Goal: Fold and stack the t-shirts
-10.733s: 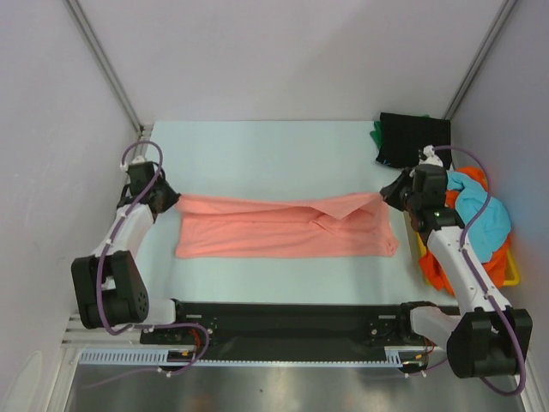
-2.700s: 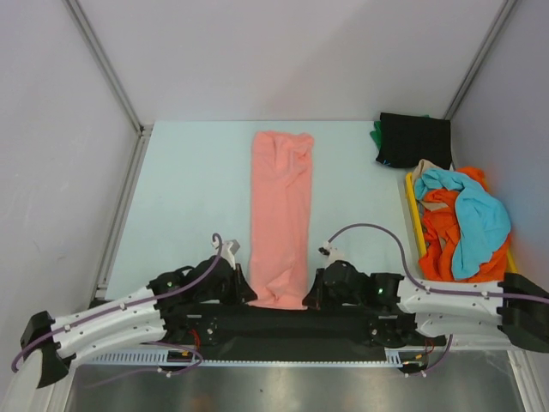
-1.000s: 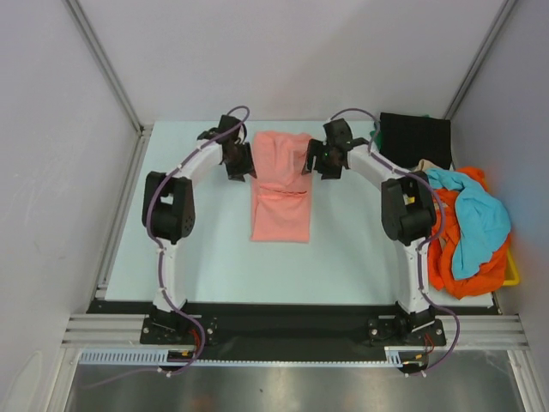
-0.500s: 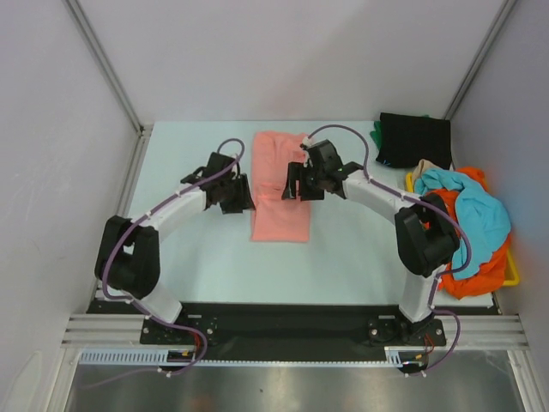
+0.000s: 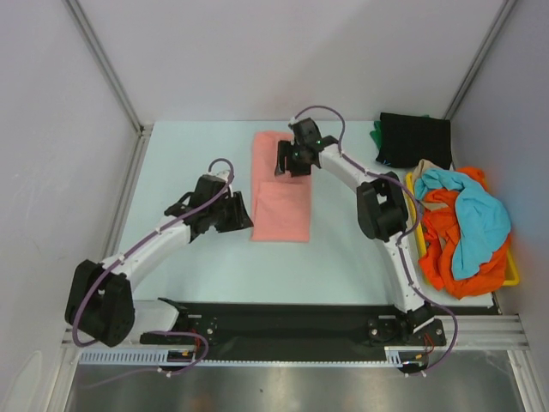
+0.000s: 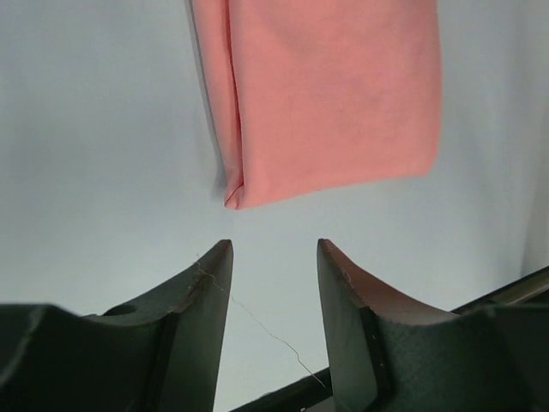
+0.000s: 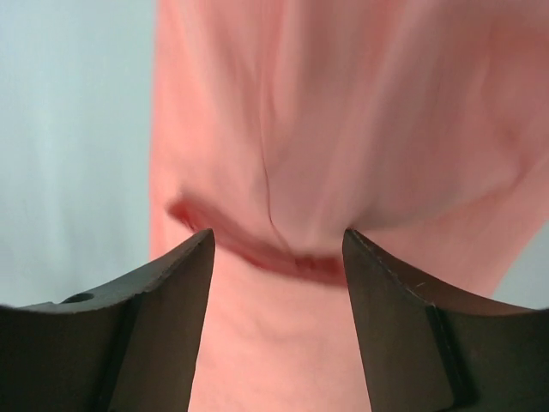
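Note:
A salmon pink t-shirt (image 5: 281, 202) lies folded into a narrow strip in the middle of the table. My left gripper (image 5: 242, 216) sits just off its near left edge, open and holding nothing. In the left wrist view the shirt's (image 6: 330, 94) near corner lies beyond the left gripper (image 6: 274, 249). My right gripper (image 5: 286, 163) hovers over the strip's far half with jaws apart. In the right wrist view a fold edge of the pink shirt (image 7: 343, 103) runs between the right gripper's (image 7: 277, 236) tips. The cloth does not look pinched.
A folded black t-shirt (image 5: 415, 139) lies at the far right on a green one (image 5: 376, 133). A yellow tray (image 5: 510, 275) along the right edge holds a heap of orange (image 5: 446, 253), turquoise (image 5: 477, 210) and beige (image 5: 422, 172) shirts.
The left gripper has drawn back from the shirt's far left side to its near left edge. The right gripper has moved from the far right side over the shirt, its jaws now open.

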